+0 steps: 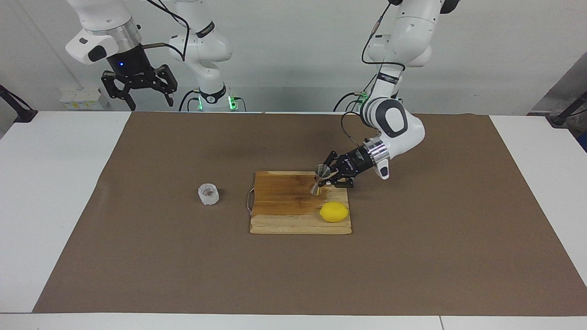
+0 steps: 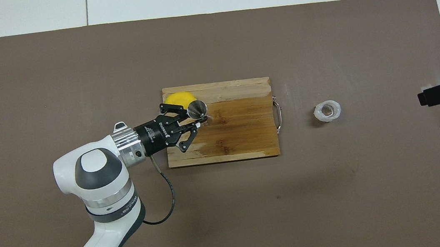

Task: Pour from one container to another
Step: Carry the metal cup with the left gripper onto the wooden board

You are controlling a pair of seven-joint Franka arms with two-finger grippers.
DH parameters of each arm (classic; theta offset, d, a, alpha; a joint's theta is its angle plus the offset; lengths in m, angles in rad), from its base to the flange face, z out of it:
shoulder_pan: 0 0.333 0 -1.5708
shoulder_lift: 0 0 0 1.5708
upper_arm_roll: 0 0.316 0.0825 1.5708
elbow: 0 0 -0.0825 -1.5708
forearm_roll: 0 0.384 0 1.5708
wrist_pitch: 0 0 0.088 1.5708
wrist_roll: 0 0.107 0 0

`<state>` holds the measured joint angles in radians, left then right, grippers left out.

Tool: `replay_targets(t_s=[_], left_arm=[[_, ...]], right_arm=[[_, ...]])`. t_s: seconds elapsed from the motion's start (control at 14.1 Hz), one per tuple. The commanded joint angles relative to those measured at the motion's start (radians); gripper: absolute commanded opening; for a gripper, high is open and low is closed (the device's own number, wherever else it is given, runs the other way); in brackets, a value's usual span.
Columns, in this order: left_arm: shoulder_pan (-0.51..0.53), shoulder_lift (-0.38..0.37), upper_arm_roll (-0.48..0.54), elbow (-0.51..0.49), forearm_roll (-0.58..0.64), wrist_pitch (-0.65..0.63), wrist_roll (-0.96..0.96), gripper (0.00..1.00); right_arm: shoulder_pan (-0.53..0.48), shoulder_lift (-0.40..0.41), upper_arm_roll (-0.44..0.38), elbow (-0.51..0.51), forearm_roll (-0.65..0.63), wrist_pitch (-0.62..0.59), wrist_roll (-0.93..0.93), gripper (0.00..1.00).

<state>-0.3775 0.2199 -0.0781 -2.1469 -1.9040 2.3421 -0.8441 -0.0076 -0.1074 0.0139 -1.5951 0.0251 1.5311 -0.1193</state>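
The steel hourglass jigger [image 1: 320, 178] is held over the left arm's side of the wooden cutting board [image 1: 284, 206], slightly tilted. My left gripper [image 1: 326, 180] is shut on its narrow waist from the side. I cannot tell whether its foot touches the board. In the overhead view the jigger's open mouth [image 2: 196, 108] shows by the left gripper [image 2: 199, 119]. The whitish crinkled cup [image 1: 208, 194] stands upright on the brown mat beside the board, toward the right arm's end; it also shows in the overhead view [image 2: 327, 111]. My right gripper [image 1: 151, 98] waits open, raised over the right side of the mat.
A yellow lemon [image 1: 334, 211] lies on the board, farther from the robots than the jigger; it also shows in the overhead view [image 2: 178, 98]. The board [image 2: 242, 137] has a wire handle [image 2: 279, 114] on the end facing the cup. A brown mat [image 1: 412, 256] covers the table.
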Motion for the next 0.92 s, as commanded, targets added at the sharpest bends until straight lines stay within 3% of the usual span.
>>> replay_targets(t_s=[0.0, 0.21, 0.64, 0.71, 0.78, 0.85], left_arm=[[-0.059, 0.059, 0.015, 0.051, -0.100, 0.025, 0.055, 0.00], [-0.115, 0.090, 0.015, 0.055, -0.222, 0.069, 0.178, 0.00], [-0.182, 0.113, 0.015, 0.055, -0.271, 0.149, 0.181, 0.01], [-0.181, 0.113, 0.015, 0.053, -0.271, 0.157, 0.181, 0.55], [-0.179, 0.113, 0.017, 0.051, -0.265, 0.154, 0.187, 1.00], [-0.170, 0.113, 0.015, 0.051, -0.262, 0.151, 0.204, 1.00]], right_arm=[[-0.008, -0.006, 0.001, 0.000, 0.016, -0.012, 0.021, 1.00], [-0.008, -0.006, 0.001, 0.000, 0.016, -0.012, 0.021, 1.00], [-0.008, -0.006, 0.001, 0.000, 0.016, -0.016, 0.021, 1.00], [-0.008, -0.006, 0.001, 0.000, 0.016, -0.019, 0.021, 1.00], [-0.008, -0.008, 0.001, 0.000, 0.016, -0.041, 0.021, 1.00], [-0.008, -0.008, 0.001, 0.000, 0.016, -0.051, 0.018, 1.00]])
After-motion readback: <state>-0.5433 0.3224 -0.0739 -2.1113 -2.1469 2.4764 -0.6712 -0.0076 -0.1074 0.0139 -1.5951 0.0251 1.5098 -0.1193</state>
